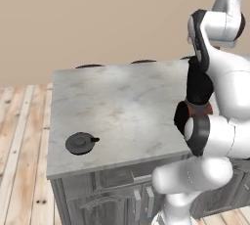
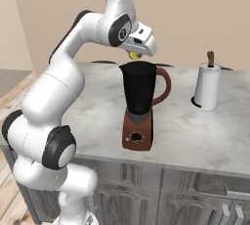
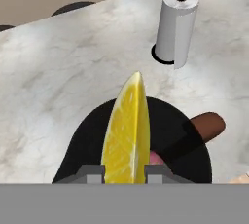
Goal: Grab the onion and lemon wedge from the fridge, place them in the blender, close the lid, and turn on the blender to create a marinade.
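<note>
Even, soft light; slightly blurry render.

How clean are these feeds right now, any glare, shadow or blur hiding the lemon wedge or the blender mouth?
Hand view: sharp and evenly lit, the lemon wedge bright between the pincer tips, the blender mouth below dark with a pinkish patch inside. Right base view: soft, no glare, the wedge a small yellow speck under the hand. Left base view: the arm blocks the blender; the lid casts no visible shadow on the counter.

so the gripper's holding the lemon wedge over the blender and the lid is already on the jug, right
Not quite. The gripper does hold the lemon wedge over the blender, but the lid is not on the jug. The left base view shows it lying flat on the counter, and the hand view shows the jug's mouth open.
</note>
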